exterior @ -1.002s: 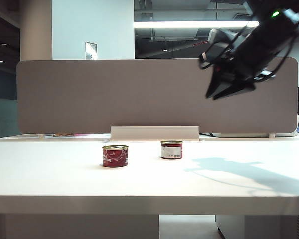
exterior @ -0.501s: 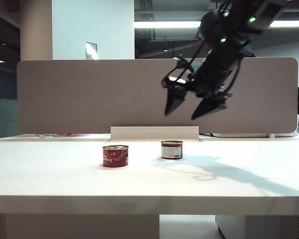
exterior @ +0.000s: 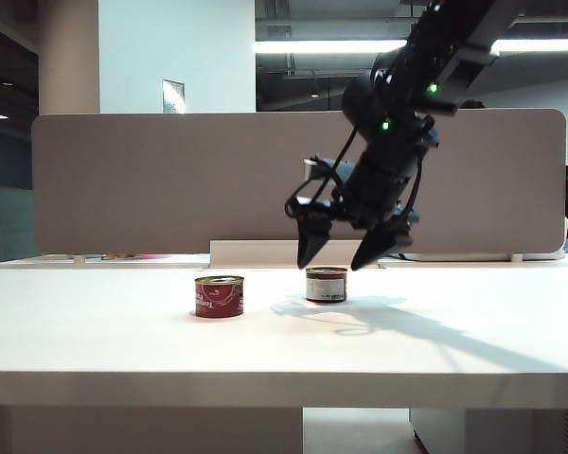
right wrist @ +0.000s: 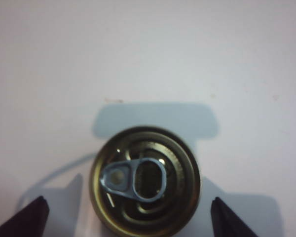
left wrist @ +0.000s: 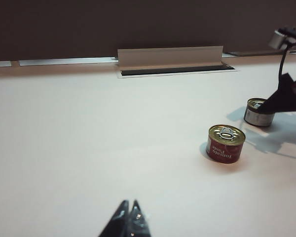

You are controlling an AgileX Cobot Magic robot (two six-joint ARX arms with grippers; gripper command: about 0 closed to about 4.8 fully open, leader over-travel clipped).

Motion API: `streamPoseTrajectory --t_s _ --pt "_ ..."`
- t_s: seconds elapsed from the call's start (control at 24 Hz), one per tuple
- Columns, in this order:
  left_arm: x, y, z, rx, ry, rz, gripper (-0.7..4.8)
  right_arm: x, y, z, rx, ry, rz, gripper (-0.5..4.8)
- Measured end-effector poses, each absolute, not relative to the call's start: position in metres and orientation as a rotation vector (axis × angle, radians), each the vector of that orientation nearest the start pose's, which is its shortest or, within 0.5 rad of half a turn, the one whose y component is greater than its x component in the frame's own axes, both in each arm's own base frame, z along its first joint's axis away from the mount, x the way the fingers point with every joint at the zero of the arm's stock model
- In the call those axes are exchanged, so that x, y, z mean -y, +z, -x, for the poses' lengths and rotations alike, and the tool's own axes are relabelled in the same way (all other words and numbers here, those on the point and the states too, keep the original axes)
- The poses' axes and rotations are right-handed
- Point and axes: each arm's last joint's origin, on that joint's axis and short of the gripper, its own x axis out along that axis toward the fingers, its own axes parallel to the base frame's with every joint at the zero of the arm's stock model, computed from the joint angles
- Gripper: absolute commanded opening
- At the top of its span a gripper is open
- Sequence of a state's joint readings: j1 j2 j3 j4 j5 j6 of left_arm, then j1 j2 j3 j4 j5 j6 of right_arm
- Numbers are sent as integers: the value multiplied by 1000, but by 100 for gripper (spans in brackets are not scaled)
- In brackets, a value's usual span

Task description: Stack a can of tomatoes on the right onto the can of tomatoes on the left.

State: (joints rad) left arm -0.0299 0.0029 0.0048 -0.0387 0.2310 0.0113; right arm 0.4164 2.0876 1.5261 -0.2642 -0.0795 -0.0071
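Right wrist view puts us straight above the right can (right wrist: 144,181), its gold lid and pull tab facing up, with the right claw (right wrist: 129,217) spread wide and one dark fingertip (right wrist: 23,218) showing on either side of it, touching nothing. In the exterior view that can (exterior: 326,284) stands upright near the middle of the surface (exterior: 95,331), toward its back edge, and the right claw (exterior: 346,248) hangs just above it. The left can (exterior: 219,296) stands upright near it, a little closer to the front edge, the two clearly apart.

We judge the risk to lie in the descent: if we come down off centre, a fingertip could land on the rim and tip or shove the can. A grip taken too high on the short wall could let it slip during the lift.

The left claw (left wrist: 128,220) sits low over the front of the surface, closed and empty, well clear of both cans. A raised cable box (exterior: 293,253) lies along the back edge behind them; nothing stands between the cans.
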Motion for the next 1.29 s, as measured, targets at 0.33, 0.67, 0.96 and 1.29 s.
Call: streamPoseTrajectory --t_s 0.33,0.67,0.96,1.29 --pt "10 161 -97 -35 -261 -8 -6 -188 172 -418 -825 463 149 479" --pt "10 161 -97 -37 -261 -7 -6 -190 161 -423 -811 461 140 479" --pt "10 161 -97 -37 -261 -7 -6 -191 161 -426 -786 451 140 291" --pt "10 161 -97 -37 -261 -7 -6 -191 162 -426 -776 451 138 201"
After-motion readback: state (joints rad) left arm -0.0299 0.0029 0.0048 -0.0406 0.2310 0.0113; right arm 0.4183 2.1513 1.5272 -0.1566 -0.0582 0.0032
